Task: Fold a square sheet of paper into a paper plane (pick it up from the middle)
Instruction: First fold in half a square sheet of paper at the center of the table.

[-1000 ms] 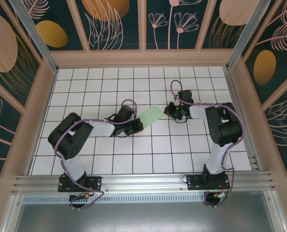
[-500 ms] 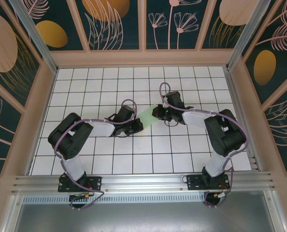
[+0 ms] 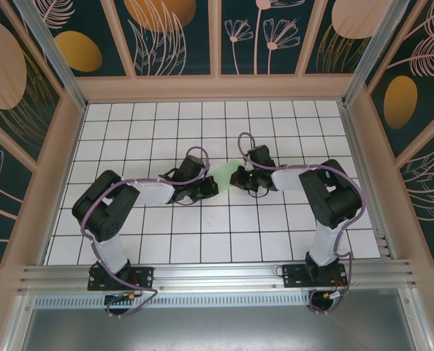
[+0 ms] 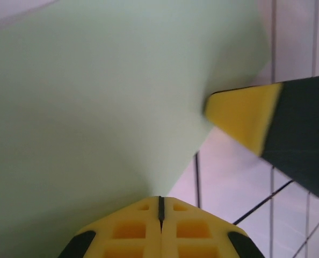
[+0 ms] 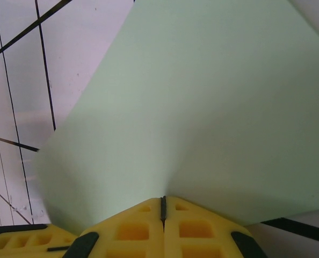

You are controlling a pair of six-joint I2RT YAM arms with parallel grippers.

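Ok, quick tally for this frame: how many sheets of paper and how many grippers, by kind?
Green paper sheet: 1
Grippers: 2, the left gripper and the right gripper, each shut on the sheet
Total: 3

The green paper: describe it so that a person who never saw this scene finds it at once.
Look at the middle of the white grid table. There the left tool and the right tool face each other across a small gap, and both pinch the pale green paper. It is the only green thing among the white tiles.
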